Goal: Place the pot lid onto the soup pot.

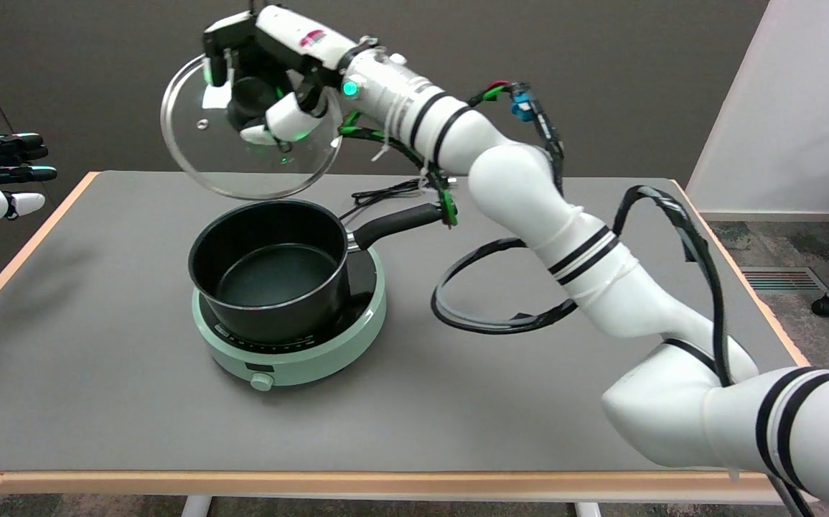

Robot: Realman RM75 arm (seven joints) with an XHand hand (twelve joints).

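Near the top left of the frame, the right hand (270,93) has its fingers wrapped around the black knob of the glass pot lid (202,154), tilted above the soup pot (270,269); glass looks slippery and breakable, so the knob is the safest place to hold.

A: What carries everything?
B: A table (98,402) with a grey top and a pale wood edge, filling most of the frame.
A: What lies directly on it?
B: A round mint-green hotplate (328,352) left of centre, with a knob on its near side, and a black cable (385,192) trailing at the far edge, upper centre.
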